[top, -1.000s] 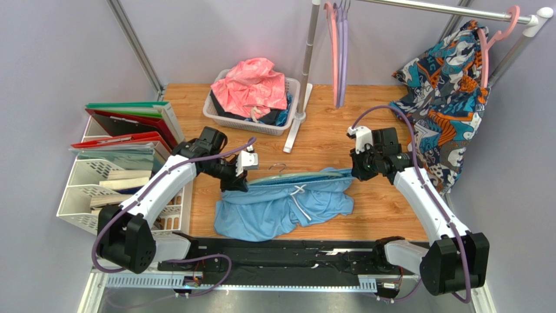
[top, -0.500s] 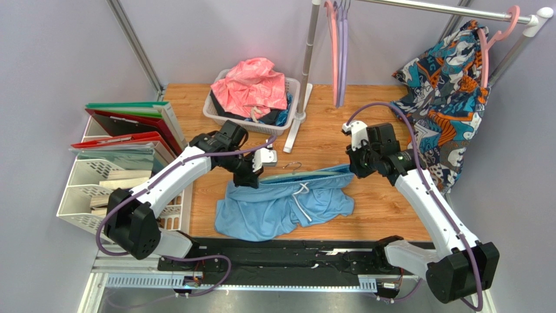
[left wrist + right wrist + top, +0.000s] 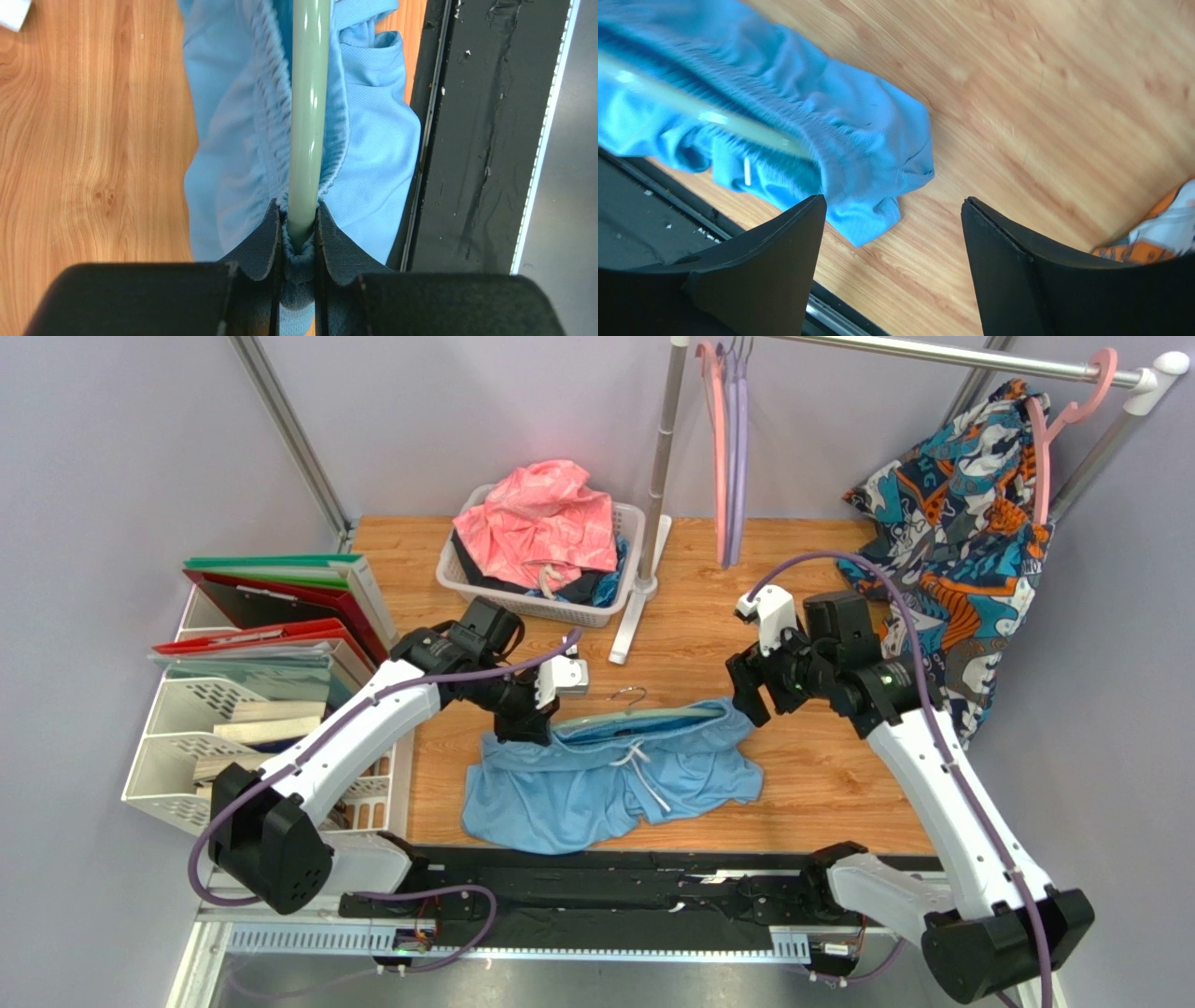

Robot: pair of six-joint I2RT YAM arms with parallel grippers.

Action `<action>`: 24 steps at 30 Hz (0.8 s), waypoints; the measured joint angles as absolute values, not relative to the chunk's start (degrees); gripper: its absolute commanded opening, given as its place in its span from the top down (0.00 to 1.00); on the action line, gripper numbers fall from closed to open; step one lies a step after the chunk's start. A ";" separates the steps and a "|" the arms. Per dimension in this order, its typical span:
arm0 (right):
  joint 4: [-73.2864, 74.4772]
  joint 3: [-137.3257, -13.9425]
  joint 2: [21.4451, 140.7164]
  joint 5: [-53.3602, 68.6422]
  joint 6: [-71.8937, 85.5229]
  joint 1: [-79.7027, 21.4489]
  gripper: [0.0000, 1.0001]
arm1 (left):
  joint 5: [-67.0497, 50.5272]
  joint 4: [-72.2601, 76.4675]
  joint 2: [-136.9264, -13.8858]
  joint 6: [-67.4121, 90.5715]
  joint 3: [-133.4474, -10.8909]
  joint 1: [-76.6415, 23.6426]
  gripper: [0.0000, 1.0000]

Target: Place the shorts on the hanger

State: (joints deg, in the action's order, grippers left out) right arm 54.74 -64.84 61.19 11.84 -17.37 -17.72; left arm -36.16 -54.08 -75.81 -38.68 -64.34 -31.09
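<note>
While my left pincer (image 3: 298,217) stays clamped on one end of the thin mint-green plastic hanger (image 3: 309,105) together with the gathered elastic waistband, my right pincer (image 3: 892,210) has let go. Half a second ago it was closed at the right end of the plain light blue fabric shorts (image 3: 610,770). Now its jaws stand wide apart with nothing between them, drawn back a little toward the far right.

Left wrist view: the hanger's bar runs straight out from between my left fingers and lies inside the waistband channel, with ruched fabric on both sides of it.

Right wrist view: the right corner of the shorts rests on the wooden tabletop (image 3: 828,784), up and to the left of the open fingers and not touching them. A pale length of the bar shows through the waistband.

Top view: the shorts lie between the two arms, with the waistband toward the far side, the legs spread toward the near edge and the white drawstring near the middle. The hanger's curved hook pokes out beyond the waistband.

My reading is that the right end is seated well enough to go unsupported. The garment appears to be largely on the hanger, and my right pincer still has to close again.
</note>
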 measured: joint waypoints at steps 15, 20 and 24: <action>58.35 -68.66 55.90 32.05 -37.50 -24.75 0.32 | -38.81 -59.92 -74.67 -39.79 -67.02 -30.65 1.00; 54.98 -63.77 53.65 33.76 -42.46 -30.85 0.37 | -41.60 -61.89 -74.13 -40.64 -67.68 -30.68 1.00; 51.79 -59.42 53.23 35.79 -45.54 -31.79 0.44 | -43.35 -62.52 -73.47 -41.10 -67.83 -30.68 1.00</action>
State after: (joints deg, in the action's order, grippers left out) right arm 51.79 -59.42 53.23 35.79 -45.54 -31.79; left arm -43.35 -62.52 -73.47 -41.10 -67.83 -30.68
